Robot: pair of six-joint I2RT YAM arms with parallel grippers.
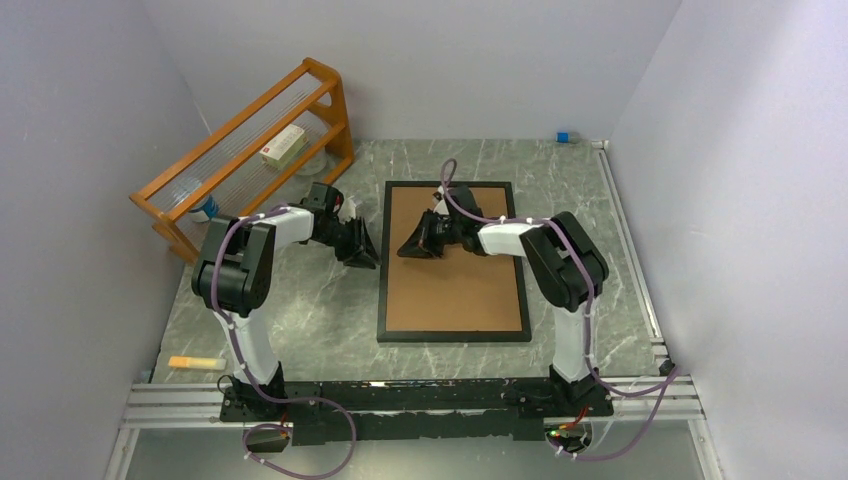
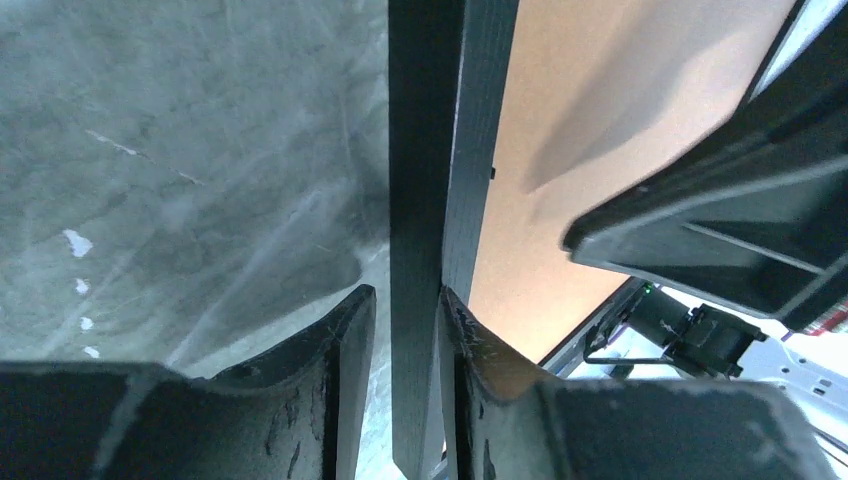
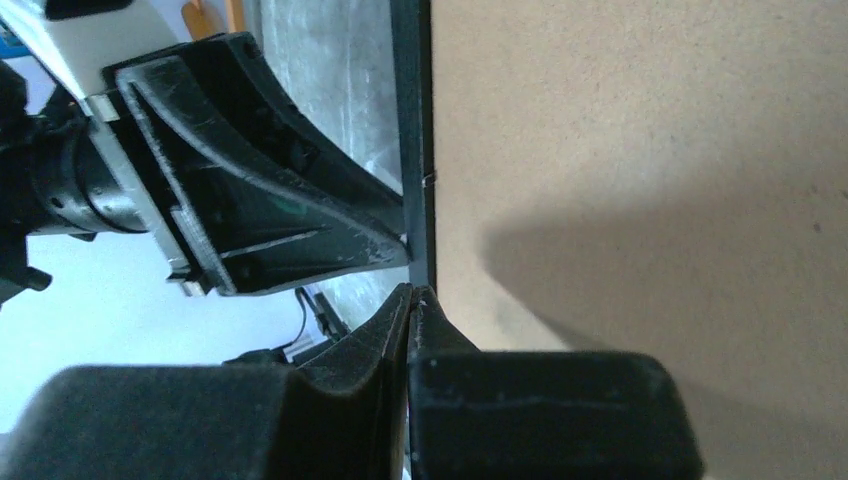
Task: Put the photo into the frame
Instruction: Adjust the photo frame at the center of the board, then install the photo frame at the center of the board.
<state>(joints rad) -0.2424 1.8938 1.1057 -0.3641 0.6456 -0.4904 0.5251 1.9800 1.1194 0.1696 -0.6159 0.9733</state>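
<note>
The frame [image 1: 384,290] lies flat on the marbled table, thin black border around a brown backing board [image 1: 455,280] that faces up. The photo is hidden. My left gripper [image 1: 362,255] is at the frame's left side. In the left wrist view its jaws [image 2: 408,300] are part open round the black border [image 2: 415,150], the inner finger pressed against it. My right gripper [image 1: 408,248] reaches over the board from the right. In the right wrist view it [image 3: 412,292] is shut, empty, tips at the border's inner edge [image 3: 410,100], just below the left gripper's fingers [image 3: 280,200].
An orange wooden rack [image 1: 250,140] stands at the back left, holding a small box [image 1: 283,147] and a blue-capped bottle [image 1: 200,205]. An orange stick [image 1: 195,362] lies near the front left edge. A small blue object [image 1: 563,137] sits at the back wall.
</note>
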